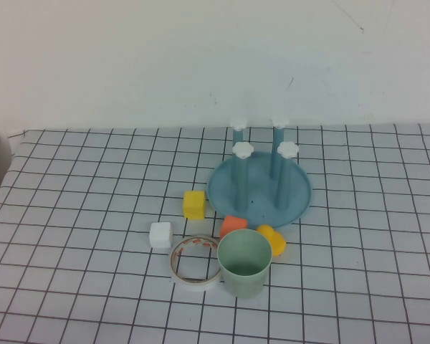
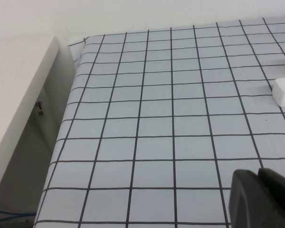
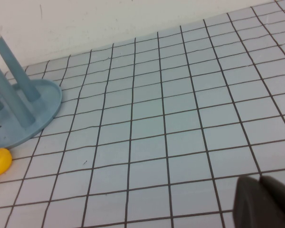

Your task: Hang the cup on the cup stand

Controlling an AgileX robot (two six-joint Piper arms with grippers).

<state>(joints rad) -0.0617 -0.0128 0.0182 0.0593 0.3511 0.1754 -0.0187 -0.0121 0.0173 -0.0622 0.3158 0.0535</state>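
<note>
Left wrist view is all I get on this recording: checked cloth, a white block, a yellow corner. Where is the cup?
Observer: The cup stands upright, mouth up, near the table's front edge, ahead of the cup stand.
Operator: Anything hung on the stand?
Observer: No. All four pegs are bare.
Operator: What crowds the cup?
Observer: A tape roll lies against its left side; an orange block and a yellow duck-like toy sit just behind it.
Operator: And the arms?
Observer: Neither shows in the high view. Each wrist view catches only a dark tip: left gripper, right gripper.
</note>
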